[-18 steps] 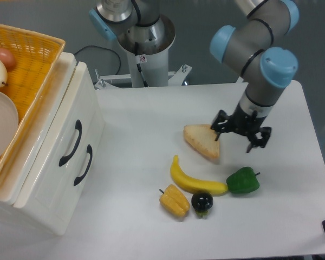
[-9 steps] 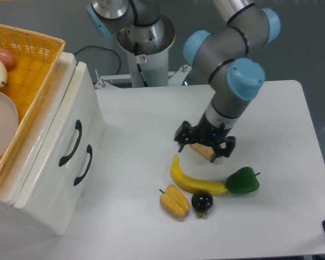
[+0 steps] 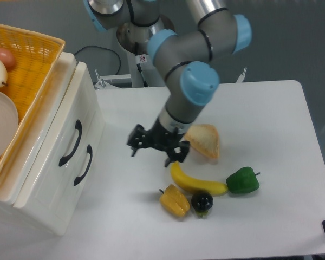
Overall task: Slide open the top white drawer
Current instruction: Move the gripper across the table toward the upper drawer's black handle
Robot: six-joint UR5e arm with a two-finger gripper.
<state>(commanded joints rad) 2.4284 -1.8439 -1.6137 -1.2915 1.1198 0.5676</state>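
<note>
The grey and light-blue robot arm [image 3: 189, 81] is travelling leftward across the white desk [image 3: 271, 108]: a second ago its black two-finger gripper [image 3: 157, 147] was hanging over the right side of the desk beyond the tan triangular piece of bread [image 3: 204, 141], half a second ago it was directly over that bread, and now it is hovering left of it, above bare desk and above the upper end of the yellow plastic banana [image 3: 195, 181]. The fingers are standing spread apart and are holding nothing. The top white drawer [image 3: 54, 135], the upper of two glossy white plastic drawers in the cabinet at the left, is sitting closed, its front flush with the lower drawer [image 3: 70, 184], and its black curved handle [image 3: 70, 142] is facing the desk, still untouched and well apart from the gripper. Nothing else is shifting: the bread, the banana, the green plastic pepper [image 3: 242, 181], the orange-yellow plastic pepper [image 3: 174, 201] and the small dark round fruit [image 3: 202, 202] are lying where they were, and the yellow woven basket [image 3: 27, 70] is resting on top of the cabinet. To my judgement the arm is closing in on the handle, so the task is only in its approach; the sliding itself is not yet begun, and the gripper is probably needing to come lower and further left to hook or clasp the upper handle rather than the lower one
</note>
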